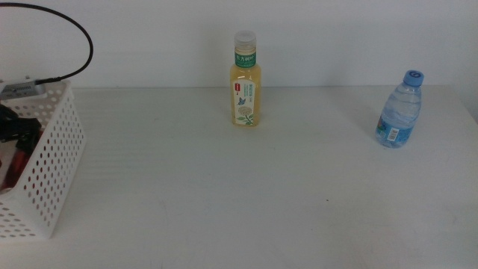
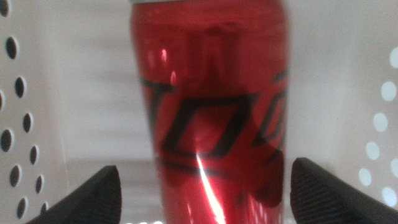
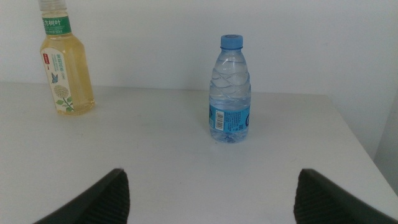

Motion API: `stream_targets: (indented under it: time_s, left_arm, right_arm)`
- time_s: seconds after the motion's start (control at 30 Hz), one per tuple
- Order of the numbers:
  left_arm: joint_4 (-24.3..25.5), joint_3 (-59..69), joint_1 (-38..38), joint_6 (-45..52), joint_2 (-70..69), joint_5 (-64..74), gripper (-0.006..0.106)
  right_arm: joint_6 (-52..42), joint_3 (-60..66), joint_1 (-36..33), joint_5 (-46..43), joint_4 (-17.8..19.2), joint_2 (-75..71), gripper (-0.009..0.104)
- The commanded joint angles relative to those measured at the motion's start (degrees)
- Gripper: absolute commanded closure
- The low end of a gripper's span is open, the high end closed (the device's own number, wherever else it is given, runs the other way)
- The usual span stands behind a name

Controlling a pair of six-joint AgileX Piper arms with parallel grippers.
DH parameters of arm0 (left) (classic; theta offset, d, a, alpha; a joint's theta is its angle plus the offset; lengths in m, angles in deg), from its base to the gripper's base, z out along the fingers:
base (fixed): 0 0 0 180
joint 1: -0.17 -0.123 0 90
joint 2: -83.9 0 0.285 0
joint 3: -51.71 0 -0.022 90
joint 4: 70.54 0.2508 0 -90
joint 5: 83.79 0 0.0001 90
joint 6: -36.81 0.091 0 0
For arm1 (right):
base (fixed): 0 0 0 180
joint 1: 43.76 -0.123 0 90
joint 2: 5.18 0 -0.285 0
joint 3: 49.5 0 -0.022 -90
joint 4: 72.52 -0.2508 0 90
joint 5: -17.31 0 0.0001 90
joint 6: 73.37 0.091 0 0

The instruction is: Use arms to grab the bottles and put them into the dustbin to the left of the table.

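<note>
A slim red can (image 2: 211,106) fills the left wrist view, blurred, inside the white perforated dustbin (image 2: 18,130). My left gripper (image 2: 205,177) is open, its jaws standing wide on either side of the can. In the middle view the dustbin (image 1: 56,161) sits at the table's left edge, with dark arm parts and a patch of red showing inside it. The yellow-drink bottle (image 1: 246,90) stands upright at the back centre. Far right on the table, the small water bottle (image 1: 399,112) is upright too. My right gripper (image 3: 211,180) is open, well short of the water bottle (image 3: 230,93).
A black cable (image 1: 71,30) loops above the dustbin. The white table (image 1: 224,194) ends just right of the water bottle. The right wrist view also takes in the yellow bottle (image 3: 65,68) and the table's right edge (image 3: 360,149).
</note>
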Motion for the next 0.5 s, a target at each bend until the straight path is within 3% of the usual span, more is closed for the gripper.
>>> stream_targets:
  time_s: [0.0,0.13,0.47]
  left_arm:
    - [-0.56,-1.94,0.12,-1.58,-4.15,4.88,0.01]
    - [-1.21,-3.28,0.64,-4.91,-5.43,5.76,0.01]
    - [4.93,-6.26,8.46,-10.73,-17.94,5.58,0.01]
  right_arm:
    - [-0.57,-0.41,0.3,-4.35,0.38,-1.53,0.018]
    - [-0.57,-0.41,0.3,-4.35,0.38,-1.53,0.018]
    - [-0.57,-0.41,0.3,-4.35,0.38,-1.53,0.018]
